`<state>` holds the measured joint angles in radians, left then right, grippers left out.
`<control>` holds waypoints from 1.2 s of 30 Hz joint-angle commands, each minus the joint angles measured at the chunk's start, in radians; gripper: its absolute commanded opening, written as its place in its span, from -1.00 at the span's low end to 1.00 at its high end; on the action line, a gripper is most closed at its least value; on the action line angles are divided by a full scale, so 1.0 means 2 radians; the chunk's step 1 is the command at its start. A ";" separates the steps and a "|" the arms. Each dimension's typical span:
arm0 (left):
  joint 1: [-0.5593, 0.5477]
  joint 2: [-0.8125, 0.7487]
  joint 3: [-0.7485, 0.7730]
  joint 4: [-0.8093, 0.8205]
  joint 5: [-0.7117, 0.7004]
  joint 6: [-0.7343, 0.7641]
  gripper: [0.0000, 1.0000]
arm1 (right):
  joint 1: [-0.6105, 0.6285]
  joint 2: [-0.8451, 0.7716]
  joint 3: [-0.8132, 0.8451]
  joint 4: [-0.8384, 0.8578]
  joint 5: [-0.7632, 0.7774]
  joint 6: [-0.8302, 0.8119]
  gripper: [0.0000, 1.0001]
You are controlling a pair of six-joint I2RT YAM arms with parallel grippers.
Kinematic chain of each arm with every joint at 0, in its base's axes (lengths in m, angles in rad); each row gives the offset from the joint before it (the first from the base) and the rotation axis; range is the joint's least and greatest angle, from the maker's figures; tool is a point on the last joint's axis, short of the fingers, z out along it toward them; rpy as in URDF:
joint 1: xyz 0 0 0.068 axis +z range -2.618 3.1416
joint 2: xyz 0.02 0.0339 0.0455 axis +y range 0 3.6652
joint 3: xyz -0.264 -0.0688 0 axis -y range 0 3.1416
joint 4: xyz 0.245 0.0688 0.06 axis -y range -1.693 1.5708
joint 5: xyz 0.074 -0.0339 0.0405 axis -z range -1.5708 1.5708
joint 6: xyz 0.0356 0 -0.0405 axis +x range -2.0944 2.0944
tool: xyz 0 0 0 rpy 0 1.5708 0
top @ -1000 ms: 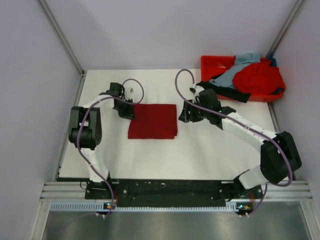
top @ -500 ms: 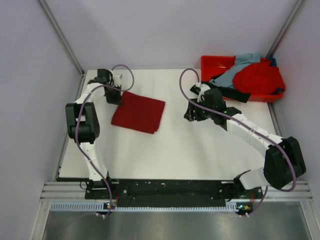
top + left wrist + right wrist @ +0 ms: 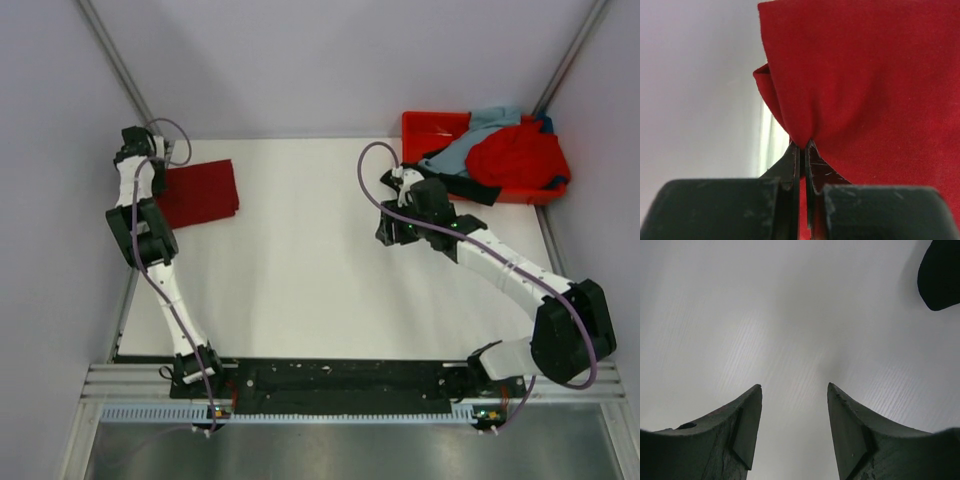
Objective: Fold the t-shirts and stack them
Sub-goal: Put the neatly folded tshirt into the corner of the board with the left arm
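Observation:
A folded dark crimson t-shirt lies at the far left corner of the table. My left gripper is shut on its left edge, and in the left wrist view the cloth bunches into the pinched jaws of that gripper. A bright red t-shirt, a pale grey-blue one and a black one sit heaped in and over the orange-red tray at the far right. My right gripper hovers open over bare table, with nothing between its fingers.
White walls close in on the table at the left, back and right. A metal frame rail runs down to the far left corner beside the left arm. A dark shape shows at the right wrist view's upper right corner.
The left gripper has closed on the crimson t-shirt and dragged it from the middle of the table to the far left corner. The right gripper has shifted slightly rightward, still open.

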<state>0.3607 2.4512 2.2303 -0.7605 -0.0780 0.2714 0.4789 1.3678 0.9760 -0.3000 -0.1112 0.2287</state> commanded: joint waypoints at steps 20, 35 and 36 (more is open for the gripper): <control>-0.053 -0.292 -0.278 0.051 -0.012 0.162 -0.08 | -0.005 -0.063 0.013 -0.016 0.000 -0.022 0.09; -0.025 -0.160 -0.284 0.011 -0.117 0.225 -1.00 | -0.006 -0.060 0.014 -0.016 0.006 -0.029 0.09; -0.026 -0.150 -0.278 0.012 -0.118 0.226 -1.00 | -0.006 -0.061 0.014 -0.016 0.010 -0.030 0.09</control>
<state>0.2989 2.1139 1.5799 -0.7197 -0.2691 0.7059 0.4763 1.2755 0.9764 -0.3481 -0.1093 0.1829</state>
